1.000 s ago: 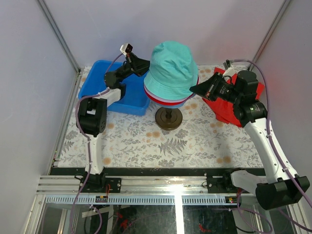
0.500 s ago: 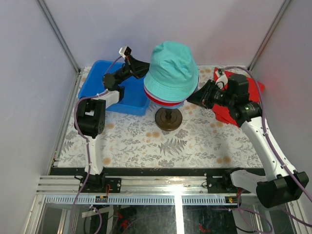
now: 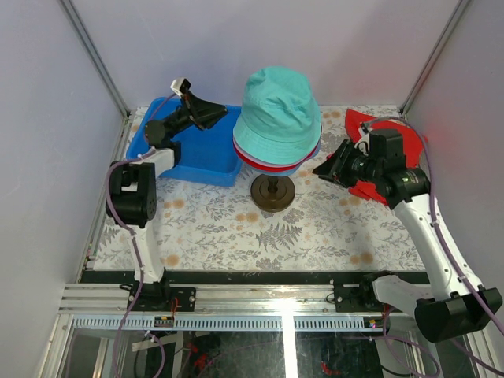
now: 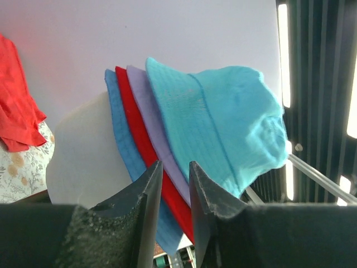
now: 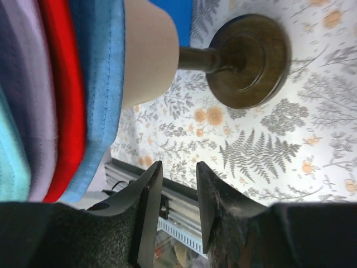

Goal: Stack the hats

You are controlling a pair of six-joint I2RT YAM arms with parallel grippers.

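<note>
The hats sit stacked on a beige mannequin head (image 5: pixel 150 56). A teal hat (image 3: pixel 277 110) is on top, and lilac (image 4: pixel 153 111), red (image 4: pixel 134 117) and blue (image 4: pixel 120 123) brims fan out below it. My left gripper (image 3: pixel 226 115) hangs just left of the stack, apart from it. In the left wrist view this gripper (image 4: pixel 174 164) is open a little with nothing between its fingers. My right gripper (image 3: pixel 318 168) is off the stack's lower right. The right wrist view shows it (image 5: pixel 178 164) open and empty, beside the blue brim (image 5: pixel 100 84).
The head stands on a dark round pedestal base (image 3: pixel 272 191) mid-table. A blue bin (image 3: pixel 197 153) lies under the left arm at the back left. A flat red cloth (image 3: pixel 361 126) lies behind the right arm at the back right. Walls close in on both sides.
Both grippers have gone from shut to open. The left one has drawn back to the left of the brims, and the right one has pulled down and away from them.
</note>
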